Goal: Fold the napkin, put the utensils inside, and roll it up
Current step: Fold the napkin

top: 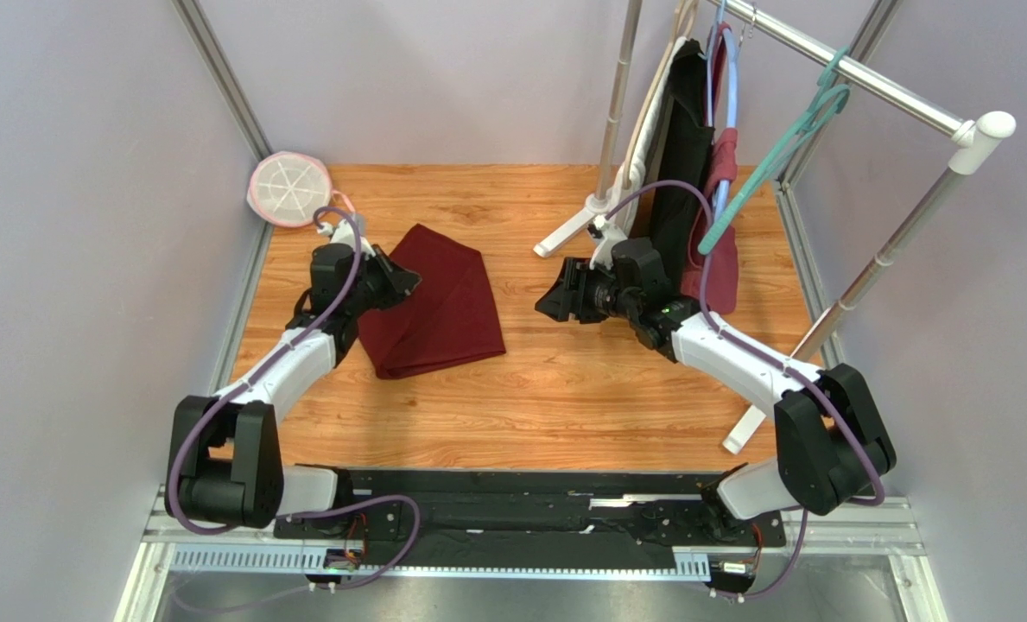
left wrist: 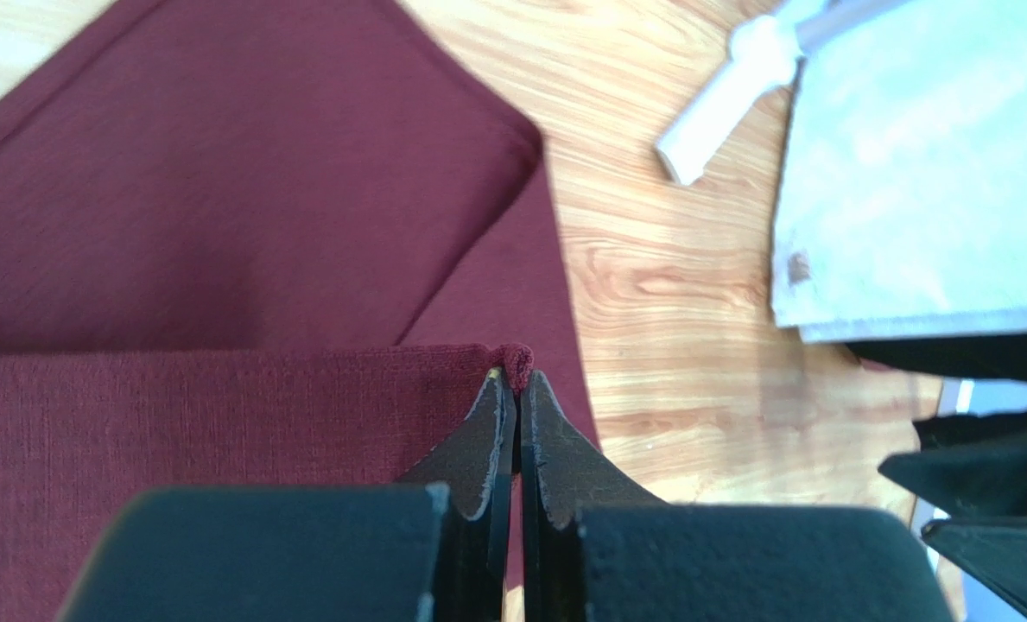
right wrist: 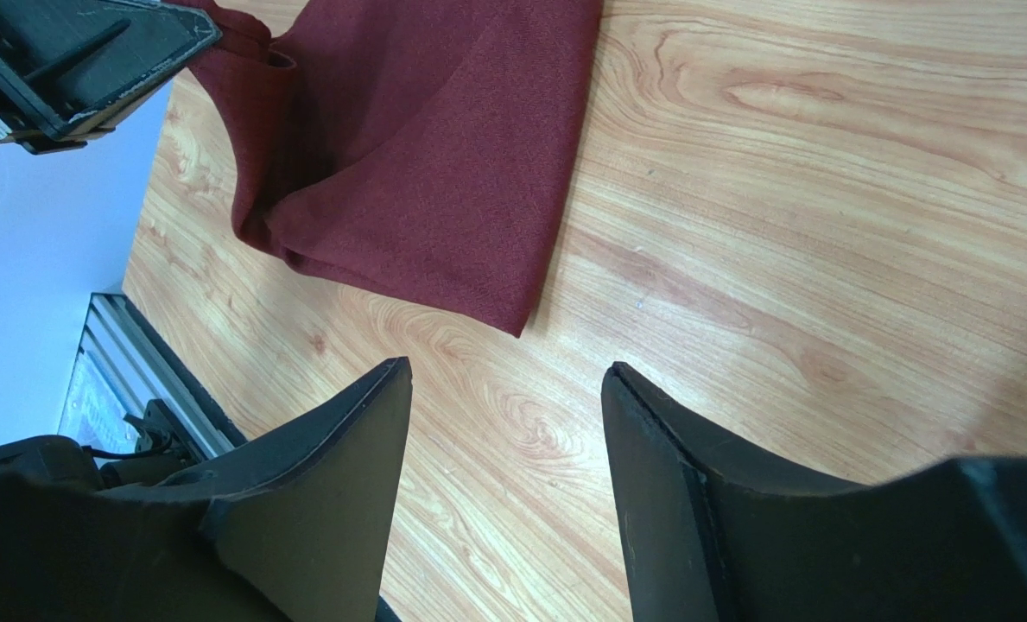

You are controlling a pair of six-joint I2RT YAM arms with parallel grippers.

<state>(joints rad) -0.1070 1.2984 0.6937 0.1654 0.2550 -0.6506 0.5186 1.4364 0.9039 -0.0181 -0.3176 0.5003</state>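
The dark red napkin (top: 438, 301) lies partly folded on the wooden table, left of centre. My left gripper (top: 404, 277) is shut on a corner of the napkin (left wrist: 516, 363) and holds that corner lifted over the rest of the cloth (left wrist: 220, 195). My right gripper (top: 551, 301) is open and empty, above bare wood to the right of the napkin. The napkin also shows in the right wrist view (right wrist: 428, 143), ahead of the spread fingers (right wrist: 350, 441). The utensils are not in view.
A white clothes rack base (top: 581, 223) with hanging dark and burgundy bags (top: 700, 195) stands at the back right. A round white and pink disc (top: 287, 189) leans at the back left corner. Grey walls close in both sides.
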